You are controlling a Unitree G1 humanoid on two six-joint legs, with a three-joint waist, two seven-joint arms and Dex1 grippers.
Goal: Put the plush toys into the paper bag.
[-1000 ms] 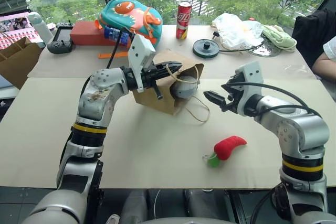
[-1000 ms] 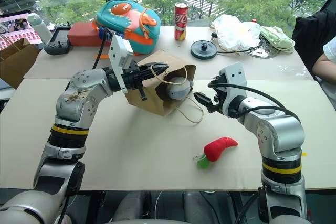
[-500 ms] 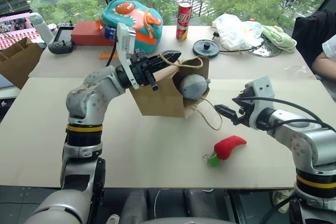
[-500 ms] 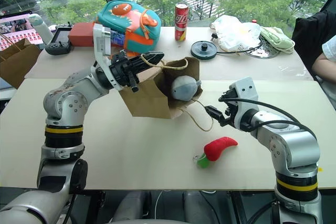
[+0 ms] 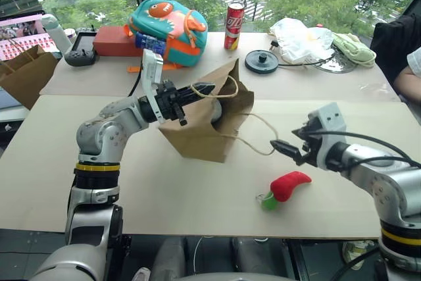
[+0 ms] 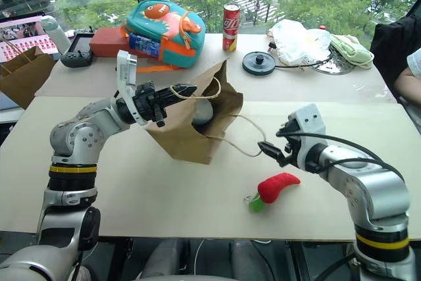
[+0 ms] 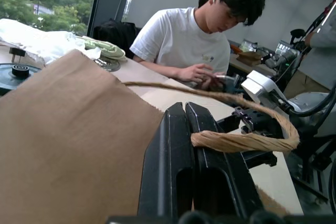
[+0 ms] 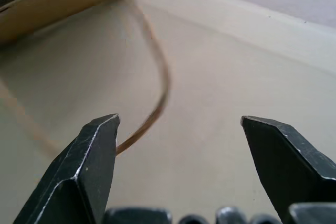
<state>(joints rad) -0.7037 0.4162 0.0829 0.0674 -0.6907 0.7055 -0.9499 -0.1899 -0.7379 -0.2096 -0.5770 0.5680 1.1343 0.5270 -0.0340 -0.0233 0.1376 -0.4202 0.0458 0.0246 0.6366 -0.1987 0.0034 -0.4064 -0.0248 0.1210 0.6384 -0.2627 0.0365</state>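
1 twisted handle (image 7: 247,140) is clamped in the left tool (image 5: 204,88), propping the paper bag (image 5: 200,126) open while the released right tool (image 5: 281,149) hangs above the chili (image 5: 287,185).

Head stereo pair: high, looking forward and down over the tabletop (image 5: 197,195), far edge by the window; both eyes share the whole scene. Left wrist cam: very close along the left pincer (image 7: 191,129), facing right across the paper bag (image 7: 68,145) toward a seated person (image 7: 194,40). Right wrist cam: low, close between its fingers (image 8: 89,156), facing the bag's cord handle (image 8: 157,82).
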